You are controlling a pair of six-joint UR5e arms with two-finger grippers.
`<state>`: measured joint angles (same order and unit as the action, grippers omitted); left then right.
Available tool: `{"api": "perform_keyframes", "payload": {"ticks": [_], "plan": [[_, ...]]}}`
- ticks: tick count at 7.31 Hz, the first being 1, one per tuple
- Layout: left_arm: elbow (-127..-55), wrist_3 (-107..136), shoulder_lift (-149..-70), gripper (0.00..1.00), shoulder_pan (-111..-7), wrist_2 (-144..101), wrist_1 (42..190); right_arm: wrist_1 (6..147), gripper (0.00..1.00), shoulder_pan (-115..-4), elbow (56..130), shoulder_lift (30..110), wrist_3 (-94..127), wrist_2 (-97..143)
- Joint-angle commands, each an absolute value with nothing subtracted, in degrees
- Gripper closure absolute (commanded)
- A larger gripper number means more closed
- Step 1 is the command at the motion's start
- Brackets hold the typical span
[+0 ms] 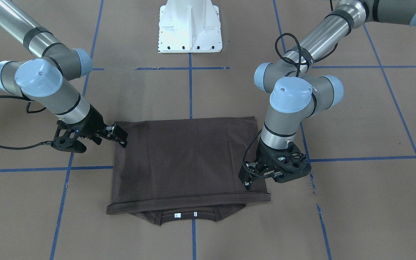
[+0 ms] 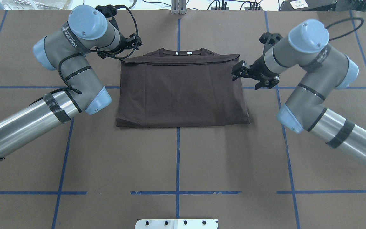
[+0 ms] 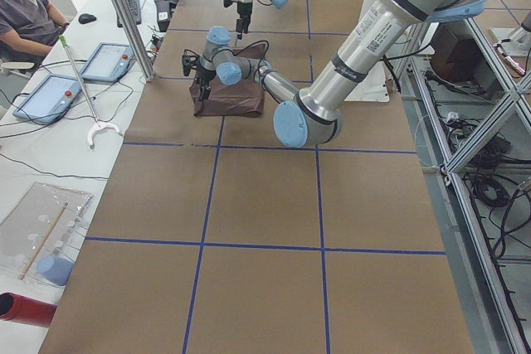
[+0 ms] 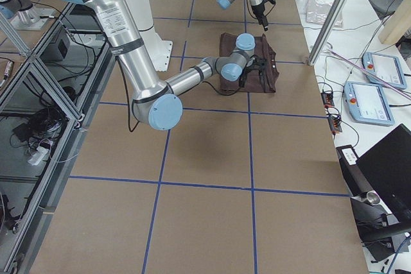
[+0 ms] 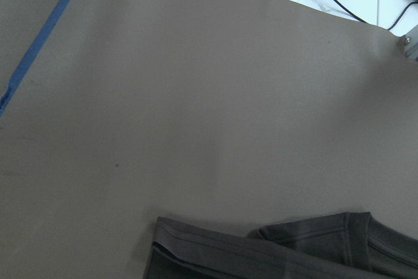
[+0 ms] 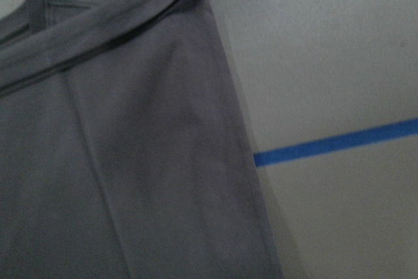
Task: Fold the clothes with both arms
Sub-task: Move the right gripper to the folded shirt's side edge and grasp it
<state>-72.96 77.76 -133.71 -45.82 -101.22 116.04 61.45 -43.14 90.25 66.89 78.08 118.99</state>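
dark brown t-shirt [image 1: 186, 159] lies flat on the brown table [image 1: 356, 115], folded to a rectangle straight out from the white base [image 1: 190, 29], its collar [image 1: 188, 215] at the end farthest from the base and poking out under the folded hem. left gripper [image 1: 248, 180] is at the shirt's left edge, toward the end far from the base; can't tell how its jaws stand. right gripper [image 1: 118, 134] is just off the right edge, fingers spread, holding nothing.

We see soft, even light, faint shadows on the brown paper-covered table [image 2: 202, 159], and a blurry right wrist view.
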Motion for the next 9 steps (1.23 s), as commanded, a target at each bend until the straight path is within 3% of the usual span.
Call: {"api": "perform_keyframes", "payload": {"ticks": [1,3,4,5,6,9], "plan": [[-73.04,77.87,-133.59,0.0,-45.79,-101.16,115.84,61.52,0.02,-38.86,92.2,70.04,78.57,116.98],[-73.12,77.87,-133.59,0.0,-45.79,-101.25,115.93,61.44,0.04,-37.62,93.34,71.8,78.57,116.81],[-73.12,77.87,-133.51,0.0,-45.79,-101.16,115.84,61.44,0.26,-37.62,93.43,71.81,78.57,116.98],[-73.13,77.87,-133.42,0.0,-45.88,-101.16,115.84,61.44,0.72,-37.53,93.34,71.81,78.49,117.24],[-73.13,77.87,-133.42,0.0,-45.79,-101.16,115.84,61.44,1.0,-37.53,93.43,71.81,78.14,117.77],[-73.13,77.87,-133.42,0.01,-45.88,-101.16,116.19,61.44,1.0,-37.7,94.65,72.85,78.05,118.65]]}}
